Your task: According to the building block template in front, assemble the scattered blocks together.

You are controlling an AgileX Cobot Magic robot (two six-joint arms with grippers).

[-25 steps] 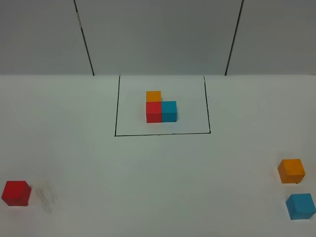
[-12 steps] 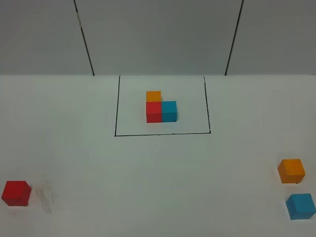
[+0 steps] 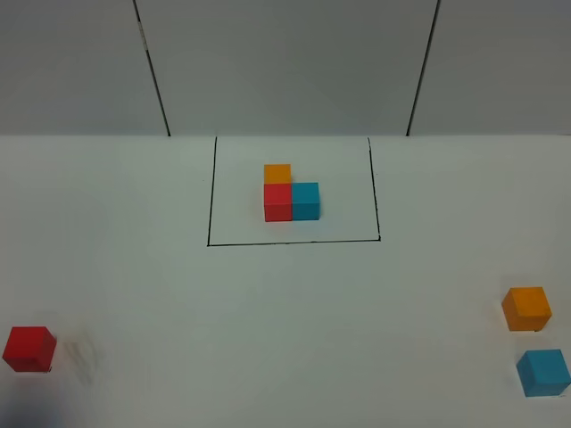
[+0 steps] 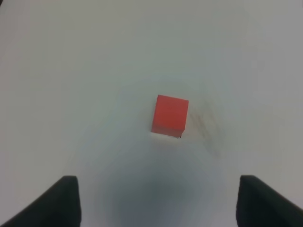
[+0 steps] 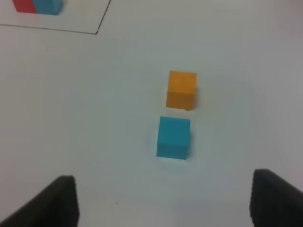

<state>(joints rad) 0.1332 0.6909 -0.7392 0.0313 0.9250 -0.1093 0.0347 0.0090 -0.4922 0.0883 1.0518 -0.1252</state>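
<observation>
The building block template (image 3: 291, 196) is an L of joined orange, red and cyan cubes inside a black drawn rectangle (image 3: 294, 241) at the table's middle back. Of the scattered blocks, the red cube (image 3: 28, 348) lies at the front left. The orange cube (image 3: 526, 308) and the cyan cube (image 3: 544, 372) lie close together at the front right. My left gripper (image 4: 157, 189) is open, with the red cube (image 4: 170, 115) ahead of it, apart. My right gripper (image 5: 163, 177) is open, with the cyan cube (image 5: 173, 137) and the orange cube (image 5: 181, 90) ahead of it. Neither gripper shows in the exterior high view.
The white table (image 3: 285, 312) runs back to a grey panelled wall (image 3: 285, 62). A faint smudge (image 3: 82, 357) marks the table beside the red cube. A corner of the template (image 5: 38, 5) and of its black frame (image 5: 97, 32) shows in the right wrist view.
The blocks have not moved. A faint dark shadow has crept in at the bottom left edge of the exterior high view, below the red cube.
</observation>
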